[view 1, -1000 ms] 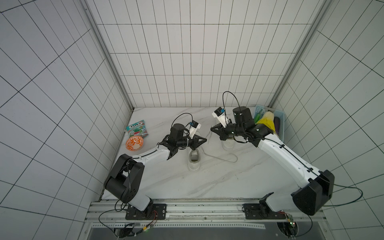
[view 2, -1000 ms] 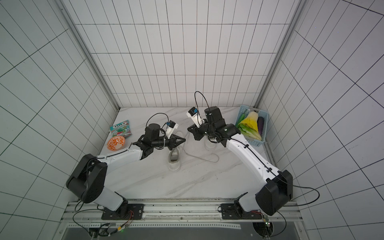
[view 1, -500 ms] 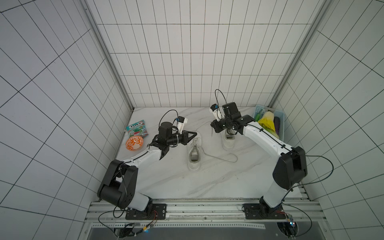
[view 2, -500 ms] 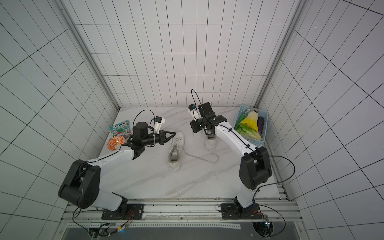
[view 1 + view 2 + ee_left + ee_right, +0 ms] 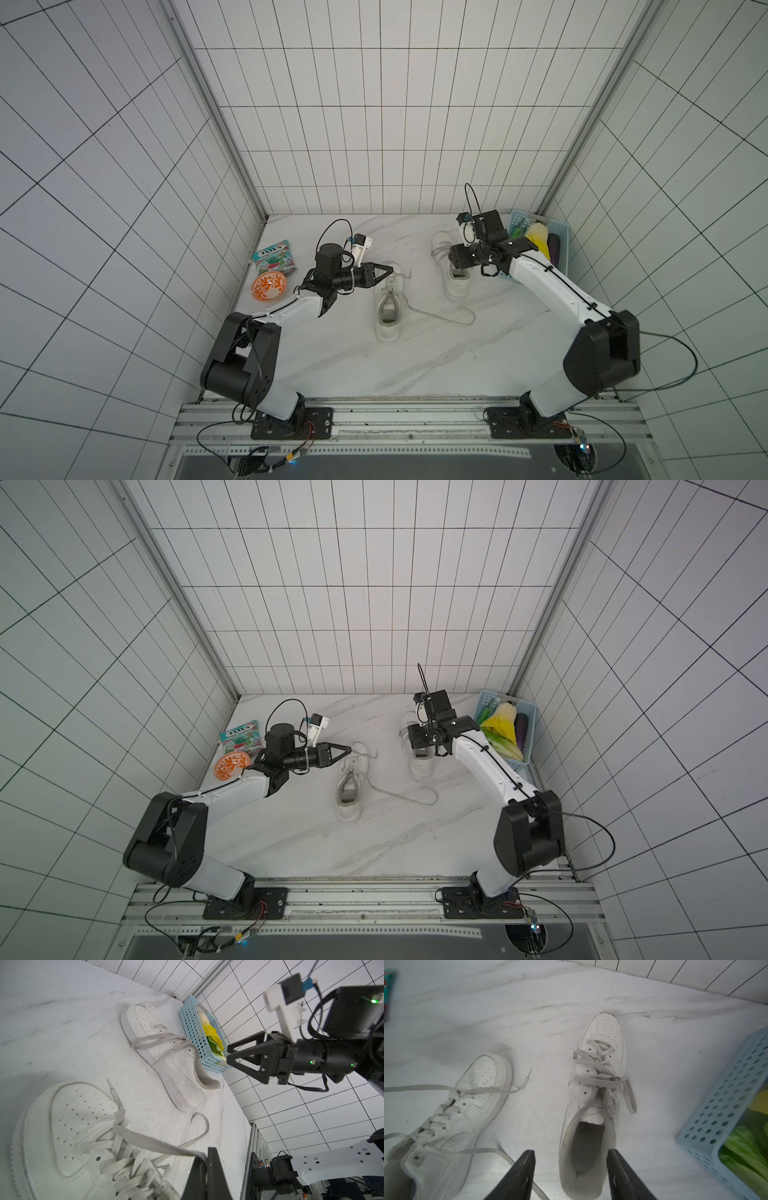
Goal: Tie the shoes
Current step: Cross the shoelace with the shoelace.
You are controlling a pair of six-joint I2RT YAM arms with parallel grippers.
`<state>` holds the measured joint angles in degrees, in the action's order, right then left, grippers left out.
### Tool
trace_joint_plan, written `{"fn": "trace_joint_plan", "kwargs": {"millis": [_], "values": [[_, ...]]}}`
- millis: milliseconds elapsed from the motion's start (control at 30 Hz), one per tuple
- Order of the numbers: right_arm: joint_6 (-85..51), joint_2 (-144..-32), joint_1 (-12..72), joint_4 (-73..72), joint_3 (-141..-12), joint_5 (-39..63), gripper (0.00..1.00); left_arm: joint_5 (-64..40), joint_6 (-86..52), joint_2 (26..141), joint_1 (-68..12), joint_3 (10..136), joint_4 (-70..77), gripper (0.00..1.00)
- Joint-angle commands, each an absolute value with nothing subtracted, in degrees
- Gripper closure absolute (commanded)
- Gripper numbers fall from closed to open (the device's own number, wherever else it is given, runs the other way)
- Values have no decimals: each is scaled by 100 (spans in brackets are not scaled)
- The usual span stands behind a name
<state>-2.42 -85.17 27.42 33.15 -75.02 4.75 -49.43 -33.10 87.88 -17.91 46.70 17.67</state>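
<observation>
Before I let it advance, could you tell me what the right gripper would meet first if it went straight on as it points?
Most likely the shoe by the blue basket: the right gripper, jaws open, points down at its heel opening. How far above it hangs is unclear.

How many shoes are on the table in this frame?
2. One shoe lies near the middle of the table, its lace pinched by the left end effector. The second shoe sits farther back beside the blue basket, under the open right end effector. None looks hidden.
</observation>
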Motion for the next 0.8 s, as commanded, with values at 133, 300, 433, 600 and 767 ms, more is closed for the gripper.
{"fn": "trace_joint_plan", "kwargs": {"millis": [133, 300, 433, 600, 767], "values": [[-645, -7899, 3759, 3304, -5845, -91, 36, -5191, -3489, 8835, -1793, 4825, 2065, 83], [-728, -8480, 3874, 2810, -5421, 250, 35, -5181, -3507, 8764, -1802, 4801, 2074, 80], [-754, -9060, 3885, 2821, -5588, 212, 34, -5192, -3516, 8746, -1802, 4808, 2080, 84], [-756, -9335, 3876, 2751, -5599, 118, 33, -5193, -3507, 8720, -1802, 4810, 2061, 88], [-806, -9644, 3877, 2861, -5655, 126, 32, -5199, -3454, 8692, -1802, 4808, 2029, 90]]}}
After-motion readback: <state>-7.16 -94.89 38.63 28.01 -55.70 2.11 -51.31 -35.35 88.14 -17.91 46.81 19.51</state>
